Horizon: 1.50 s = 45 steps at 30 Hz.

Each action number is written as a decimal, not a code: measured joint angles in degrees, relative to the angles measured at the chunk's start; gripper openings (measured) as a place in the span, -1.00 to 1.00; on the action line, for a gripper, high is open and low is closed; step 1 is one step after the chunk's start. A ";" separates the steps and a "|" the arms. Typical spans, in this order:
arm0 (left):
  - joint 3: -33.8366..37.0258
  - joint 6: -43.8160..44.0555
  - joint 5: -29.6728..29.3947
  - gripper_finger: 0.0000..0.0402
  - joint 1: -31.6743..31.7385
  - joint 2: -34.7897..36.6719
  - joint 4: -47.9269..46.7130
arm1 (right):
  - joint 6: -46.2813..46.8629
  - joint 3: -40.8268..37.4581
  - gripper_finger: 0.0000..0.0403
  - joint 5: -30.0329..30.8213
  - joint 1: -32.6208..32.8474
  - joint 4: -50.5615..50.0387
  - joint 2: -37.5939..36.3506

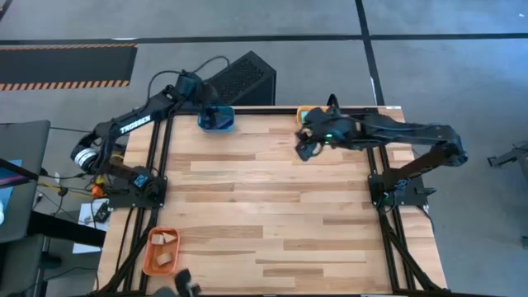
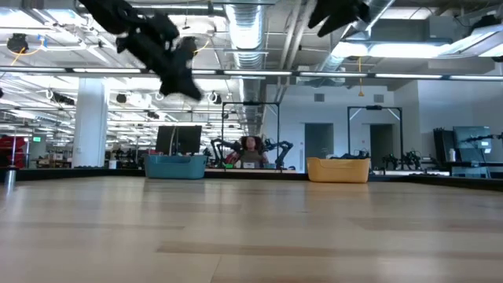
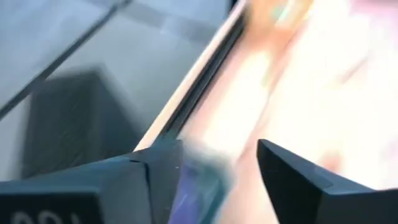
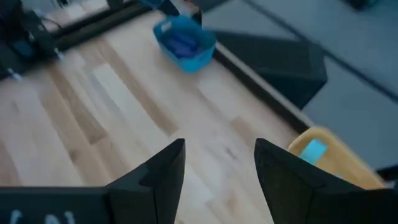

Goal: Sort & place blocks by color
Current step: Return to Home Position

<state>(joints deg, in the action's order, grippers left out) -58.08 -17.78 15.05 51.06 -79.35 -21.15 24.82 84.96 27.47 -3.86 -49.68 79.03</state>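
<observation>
My left gripper (image 1: pixel 211 112) hangs open above the teal tray (image 1: pixel 217 120) at the table's far edge. In the left wrist view a blurred blue shape (image 3: pixel 200 185) shows between its fingers; I cannot tell whether it is a block or the tray. The right wrist view shows dark blue blocks (image 4: pixel 181 42) lying inside the teal tray (image 4: pixel 200 56). My right gripper (image 1: pixel 304 150) is open and empty, above the table just near of the yellow tray (image 1: pixel 306 115). A light cyan block (image 4: pixel 314 150) lies in that tray (image 4: pixel 339 167). Pale tan pieces (image 1: pixel 164 239) lie in the orange tray (image 1: pixel 150 262).
A black box (image 1: pixel 241 78) stands on the floor beyond the far edge, behind the teal tray. The orange tray sits at the near left corner. Bare wooden tabletop (image 1: pixel 272 223) stretches between the trays. Both arms hang high in the low view, above the trays (image 2: pixel 175 166) (image 2: pixel 338 170).
</observation>
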 joint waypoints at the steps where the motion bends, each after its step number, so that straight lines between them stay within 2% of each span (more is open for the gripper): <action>1: 0.00 3.09 3.21 -0.07 -0.65 1.21 2.28 | -1.12 -1.81 0.07 0.05 -0.03 1.49 -1.95; 4: 0.58 10.34 10.72 -0.31 -4.35 5.23 8.76 | -2.86 -10.71 0.03 -2.53 -0.72 9.70 -8.78; 6: 2.29 12.63 12.14 -0.50 -8.59 8.31 13.16 | -2.72 -18.27 -0.02 -6.38 -1.12 18.15 -14.04; 9: 4.54 14.39 10.50 -0.76 -15.37 12.67 16.54 | -1.95 -29.51 -0.13 -12.89 -1.25 32.30 -21.56; 13: 9.10 17.28 4.07 -0.97 -23.30 18.93 20.46 | -1.34 -39.67 -0.33 -18.48 -1.03 45.59 -28.64; 16: 15.10 18.75 -0.18 -0.98 -27.58 23.91 24.44 | -2.73 -42.99 -0.48 -20.21 -1.05 47.17 -31.67; 20: 28.02 21.26 -3.62 -0.97 -31.23 30.71 36.24 | -7.46 -45.51 -0.69 -23.22 -1.18 37.12 -33.33; 22: 34.39 24.28 -3.63 -0.99 -32.41 33.12 43.38 | -10.90 -47.41 -0.81 -23.82 -0.67 36.22 -33.83; 24: 39.72 25.92 -3.89 -1.00 -33.02 35.23 47.00 | -13.69 -50.63 -0.94 -25.62 0.25 41.71 -35.54; 26: 42.99 26.13 -5.15 -1.00 -33.50 36.52 46.89 | -15.24 -54.15 -0.95 -26.40 1.09 51.00 -37.91; 29: 45.76 28.47 -5.26 -1.00 -34.72 38.28 47.74 | -15.82 -59.14 -0.93 -26.58 2.19 59.08 -41.92; 36: 47.92 17.62 -5.27 -1.00 -36.95 44.53 49.98 | -14.95 -66.08 -0.97 -25.97 4.46 57.24 -51.45; 45: 53.27 15.78 -5.34 -1.00 -36.86 47.46 52.90 | -19.47 -72.49 -0.99 -24.81 4.93 58.06 -62.81</action>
<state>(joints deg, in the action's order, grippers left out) -4.81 -2.00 9.72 14.20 -31.89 31.75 5.35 12.48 2.65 1.08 8.38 16.22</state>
